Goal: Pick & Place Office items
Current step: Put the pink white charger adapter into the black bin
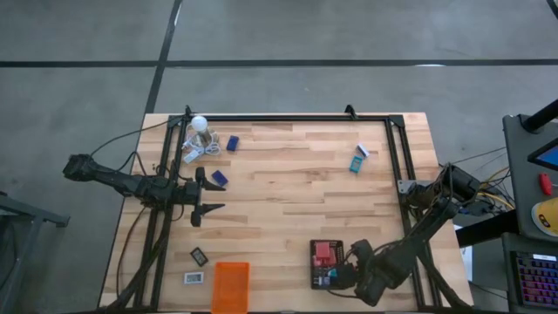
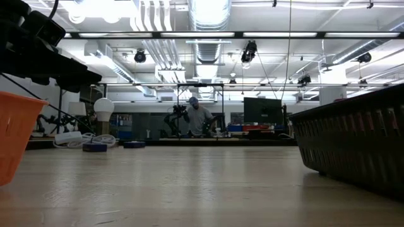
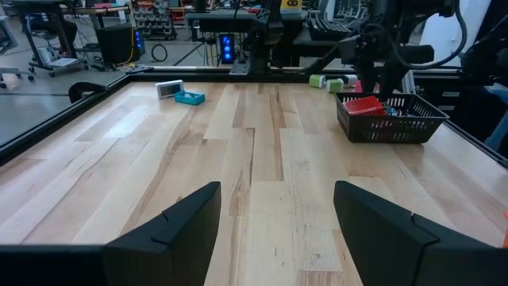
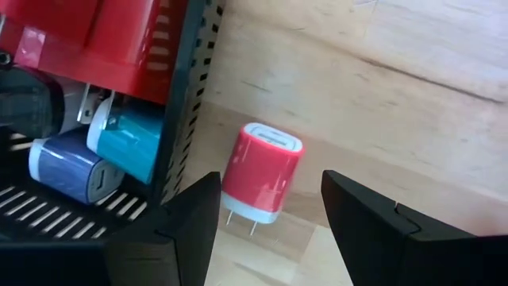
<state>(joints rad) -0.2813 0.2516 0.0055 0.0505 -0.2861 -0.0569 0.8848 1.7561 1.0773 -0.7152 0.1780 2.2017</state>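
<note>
Pink plug waits just outside the black tray

The right gripper [image 4: 266, 230] has its jaws apart around a pink plug [image 4: 262, 181] lying on the worktop [image 1: 296, 192] beside the black tray [image 4: 186, 95], which holds red, teal and blue items. The jaws could bump the tray wall and push the plug away. The left gripper [image 3: 274, 230], jaws apart and empty, waits at the left; the orange tray [image 1: 230, 286] looks empty.
</note>
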